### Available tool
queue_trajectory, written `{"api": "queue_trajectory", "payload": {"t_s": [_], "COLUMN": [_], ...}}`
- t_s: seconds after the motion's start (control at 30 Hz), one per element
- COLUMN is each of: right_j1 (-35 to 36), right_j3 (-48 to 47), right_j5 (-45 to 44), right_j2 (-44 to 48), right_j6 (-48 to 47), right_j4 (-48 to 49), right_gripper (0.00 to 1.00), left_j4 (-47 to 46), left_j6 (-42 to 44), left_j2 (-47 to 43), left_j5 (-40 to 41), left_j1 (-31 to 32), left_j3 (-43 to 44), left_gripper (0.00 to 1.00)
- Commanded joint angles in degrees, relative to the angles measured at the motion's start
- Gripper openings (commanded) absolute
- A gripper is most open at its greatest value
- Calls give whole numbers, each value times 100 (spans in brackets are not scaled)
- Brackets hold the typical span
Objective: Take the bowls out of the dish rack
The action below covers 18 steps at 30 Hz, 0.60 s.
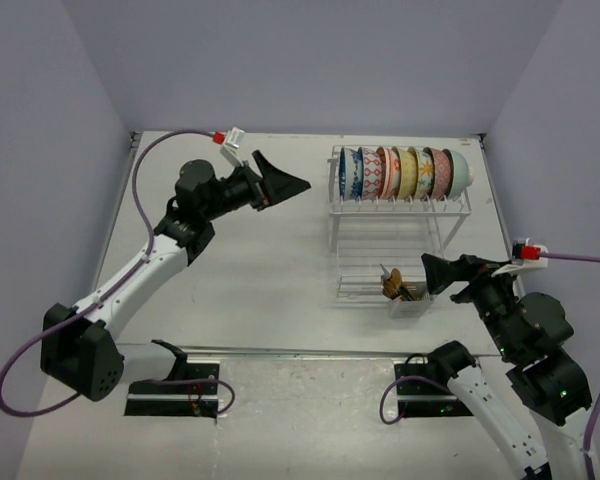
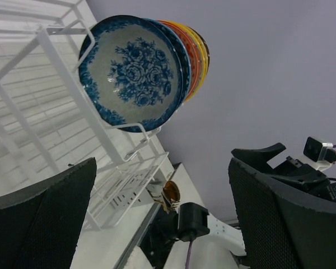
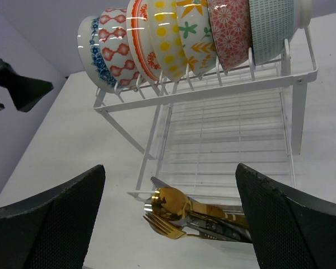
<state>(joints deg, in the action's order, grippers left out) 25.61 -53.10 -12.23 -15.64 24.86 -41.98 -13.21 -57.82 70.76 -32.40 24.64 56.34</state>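
Pale grey-white table [image 1: 240, 280], matte finish. Back wall [image 1: 300, 60] at table's far edge, plain lavender-grey. Left wall [image 1: 40, 150] and right wall [image 1: 570, 150] rise from table's side edges, same colour, boxing it on three sides. Thin metal strip [image 1: 310, 352] crosses table near its front edge. Table surface in front of strip looks rougher, more speckled. Light even, soft, only faint shadows on table.

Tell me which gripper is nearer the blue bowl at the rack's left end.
Left. The left gripper hovers just left of the blue bowl, not touching. The right gripper is farther, near the cutlery caddy at the dish rack's near side.
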Motion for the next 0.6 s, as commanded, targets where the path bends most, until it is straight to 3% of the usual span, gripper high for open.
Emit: {"api": "queue_trajectory", "payload": {"t_s": [0.0, 0.33, 0.5, 0.57], "right_j1": [32, 24, 32, 32], "right_j3": [2, -165, -139, -130], "right_j5": [115, 10, 71, 124], "right_j2": [61, 87, 122, 140], "right_j6": [36, -69, -113, -131], "right_j4": [138, -241, -302, -311], "right_gripper": [99, 99, 99, 99], "left_j4": [-805, -1597, -1456, -1491], "left_j6": [-396, -1073, -1065, -1064], "left_j2": [516, 2143, 2609, 2714], "left_j5": [-127, -240, -223, -214], "left_j1": [338, 708, 849, 858], "left_j3": [746, 1915, 2320, 2373], "left_gripper": [100, 95, 81, 68]}}
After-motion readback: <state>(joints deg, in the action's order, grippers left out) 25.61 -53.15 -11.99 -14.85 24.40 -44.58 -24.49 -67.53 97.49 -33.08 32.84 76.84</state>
